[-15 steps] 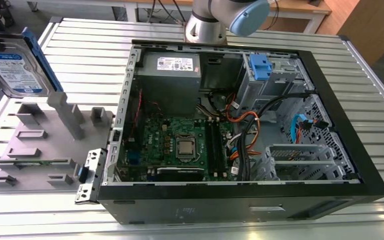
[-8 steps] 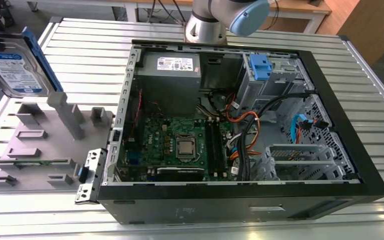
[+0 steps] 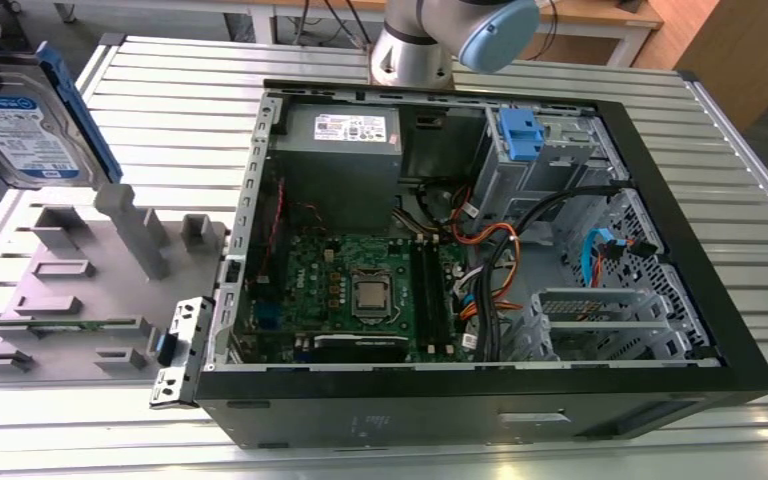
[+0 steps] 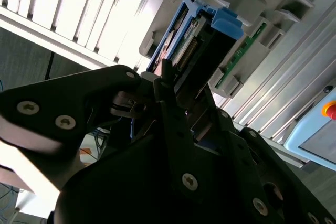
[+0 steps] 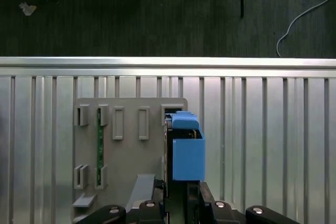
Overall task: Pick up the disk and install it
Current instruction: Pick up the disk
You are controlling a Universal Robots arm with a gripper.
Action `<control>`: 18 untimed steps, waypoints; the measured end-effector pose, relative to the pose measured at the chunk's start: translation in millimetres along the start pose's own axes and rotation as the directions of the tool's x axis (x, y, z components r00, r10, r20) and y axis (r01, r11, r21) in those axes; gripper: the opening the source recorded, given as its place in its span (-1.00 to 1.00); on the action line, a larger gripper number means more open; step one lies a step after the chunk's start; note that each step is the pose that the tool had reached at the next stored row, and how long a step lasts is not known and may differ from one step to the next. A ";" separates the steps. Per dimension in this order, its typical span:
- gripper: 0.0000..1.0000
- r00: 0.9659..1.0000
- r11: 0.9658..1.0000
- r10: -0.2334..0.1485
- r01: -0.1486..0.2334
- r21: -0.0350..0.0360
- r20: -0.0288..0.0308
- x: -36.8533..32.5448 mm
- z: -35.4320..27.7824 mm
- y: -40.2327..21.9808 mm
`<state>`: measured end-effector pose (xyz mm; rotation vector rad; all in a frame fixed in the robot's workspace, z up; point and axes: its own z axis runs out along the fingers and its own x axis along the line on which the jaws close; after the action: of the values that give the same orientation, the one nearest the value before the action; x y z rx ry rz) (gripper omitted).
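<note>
The disk (image 3: 21,128), a silver drive with a white-and-blue label and a blue carrier frame, stands on edge in the air at the exterior view's far left, above the grey fixture plate (image 3: 91,270). In the first wrist view, my gripper (image 5: 181,195) is shut on the disk (image 5: 187,150), seen edge-on with its blue carrier toward the camera. The second wrist view shows the dark fingers (image 4: 165,85) clamped on the disk (image 4: 195,38) with the fixture plate (image 4: 252,9) behind it.
An open computer case (image 3: 704,330) lies on the slatted metal table (image 3: 171,70), with motherboard, cables, a grey power-supply box (image 3: 344,135) and a drive bay holding a blue bracket (image 3: 519,135). A green memory stick (image 3: 71,323) sits in the fixture. The arm's base (image 3: 418,45) stands behind the case.
</note>
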<state>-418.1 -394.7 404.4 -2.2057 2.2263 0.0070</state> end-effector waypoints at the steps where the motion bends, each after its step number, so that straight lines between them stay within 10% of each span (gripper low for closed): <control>1: -0.30 1.000 1.000 0.000 0.000 0.000 0.000 0.0 0.0 0.0; 18: -0.30 1.000 1.000 0.000 0.000 0.000 0.000 -0.1 -5.5 -0.1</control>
<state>-418.0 -394.7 410.0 -2.2057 2.2264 0.0067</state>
